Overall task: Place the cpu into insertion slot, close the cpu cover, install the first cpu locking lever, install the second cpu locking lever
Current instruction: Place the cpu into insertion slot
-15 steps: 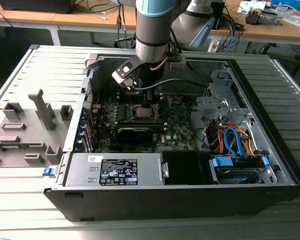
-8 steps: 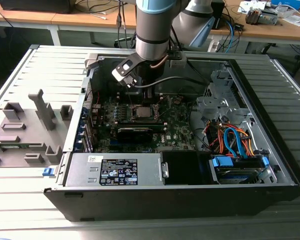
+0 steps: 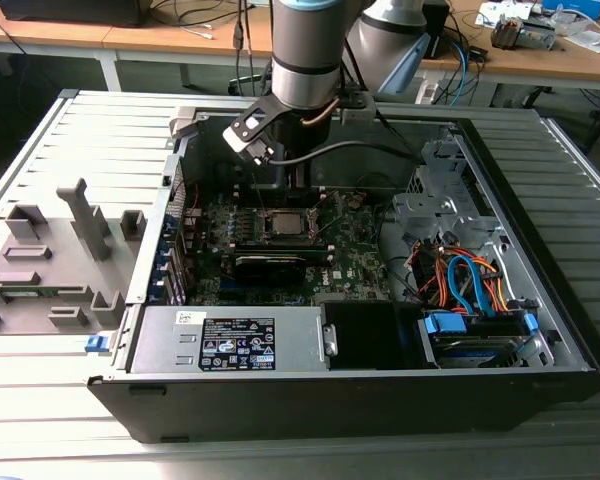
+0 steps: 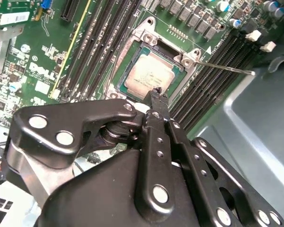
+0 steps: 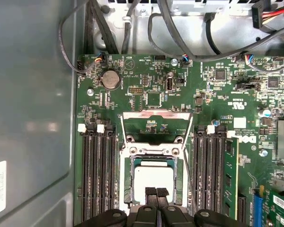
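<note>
I count 1 gripper with 2 fingers. Under its tips sits 1 cpu; just beyond them, 1 cpu cover. There are 2 banks of memory slots, 1 on each side of the fingers. Farther out past the cover, 1 coin battery. All on 1 motherboard, in 1 case.

Computer case lies open on the counter. Inside the case — gripper poised over the cpu. Beside the case, exterior view's left — grey fixture tray.
</note>
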{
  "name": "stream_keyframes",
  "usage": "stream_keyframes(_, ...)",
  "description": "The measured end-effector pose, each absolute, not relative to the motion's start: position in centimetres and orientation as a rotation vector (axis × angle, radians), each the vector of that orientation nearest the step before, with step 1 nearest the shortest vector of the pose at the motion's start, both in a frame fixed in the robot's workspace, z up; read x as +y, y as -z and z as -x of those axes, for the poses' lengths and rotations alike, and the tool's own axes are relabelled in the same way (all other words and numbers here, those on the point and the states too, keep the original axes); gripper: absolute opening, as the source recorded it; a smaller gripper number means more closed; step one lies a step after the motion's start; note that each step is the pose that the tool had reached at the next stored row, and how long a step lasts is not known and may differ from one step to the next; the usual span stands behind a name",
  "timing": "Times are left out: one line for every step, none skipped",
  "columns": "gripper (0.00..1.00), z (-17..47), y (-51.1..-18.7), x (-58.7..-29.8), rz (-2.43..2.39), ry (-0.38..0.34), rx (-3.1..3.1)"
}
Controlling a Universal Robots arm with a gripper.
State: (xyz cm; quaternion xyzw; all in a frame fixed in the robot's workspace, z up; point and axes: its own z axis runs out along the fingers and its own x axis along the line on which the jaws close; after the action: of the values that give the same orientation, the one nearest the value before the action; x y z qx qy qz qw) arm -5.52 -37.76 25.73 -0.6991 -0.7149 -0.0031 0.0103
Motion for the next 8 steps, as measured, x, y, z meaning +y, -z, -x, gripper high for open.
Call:
stream_keyframes(0.11,5.5,-26.3,-37.8,2.182,0.010,-2.231)
stream_keyframes(0.11,5.5,-26.7,-37.8,2.182,0.010,-2.231)
stream_keyframes(0.11,5.5,-26.9,-37.8,2.182,0.010,-2.231)
stream_keyframes(0.11,5.5,-27.2,-37.8,2.182,0.010,-2.231)
stream_keyframes(0.11,5.5,-27.4,-37.8,2.182,0.010,-2.231)
stream_keyframes(0.11,5.5,-27.4,-37.8,2.182,0.011,-2.231)
stream_keyframes(0.11,5.5,-27.4,-37.8,2.181,0.011,-2.231)
stream_keyframes(0.11,5.5,-27.4,-37.8,2.181,0.011,-2.231)
